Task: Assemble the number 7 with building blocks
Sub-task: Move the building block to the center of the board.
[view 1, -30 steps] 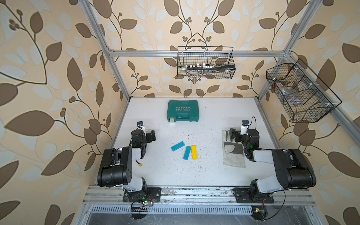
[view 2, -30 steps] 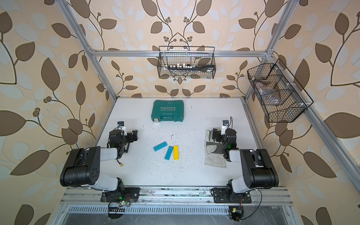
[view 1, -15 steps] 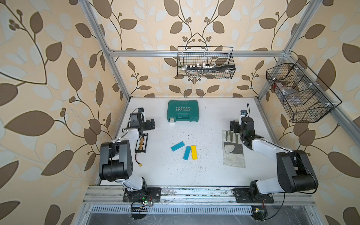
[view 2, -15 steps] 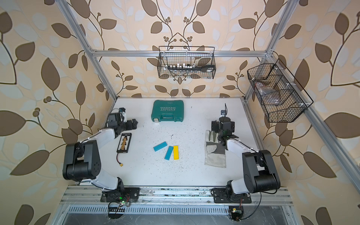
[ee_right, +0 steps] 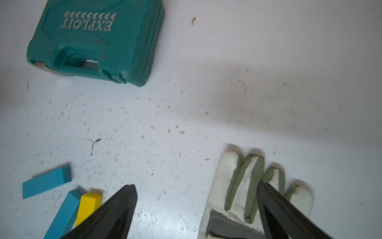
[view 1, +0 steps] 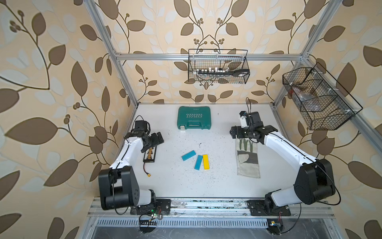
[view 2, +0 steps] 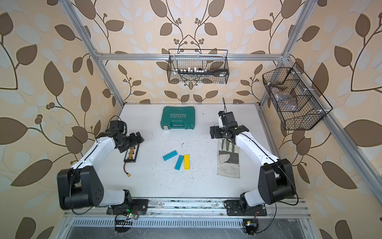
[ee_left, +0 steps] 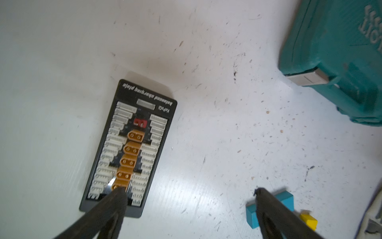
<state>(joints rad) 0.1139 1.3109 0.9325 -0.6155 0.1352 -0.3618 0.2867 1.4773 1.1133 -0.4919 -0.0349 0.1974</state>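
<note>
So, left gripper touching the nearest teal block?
Apart. In both top views the left gripper hangs by the charging board, bare table between it and the teal block.

Camera-side of the green tool case (view 2: 178, 121) lie a slanted teal bar (view 2: 170, 155) and a second teal bar (view 2: 179, 162) just beside the yellow bar (view 2: 186, 162) — right of the case, a grey glove (view 2: 228, 165)

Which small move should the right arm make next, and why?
Probably swing the right gripper, open and empty above the glove, toward the yellow block. No 7 is formed yet, and the yellow block lies nearest that arm.
</note>
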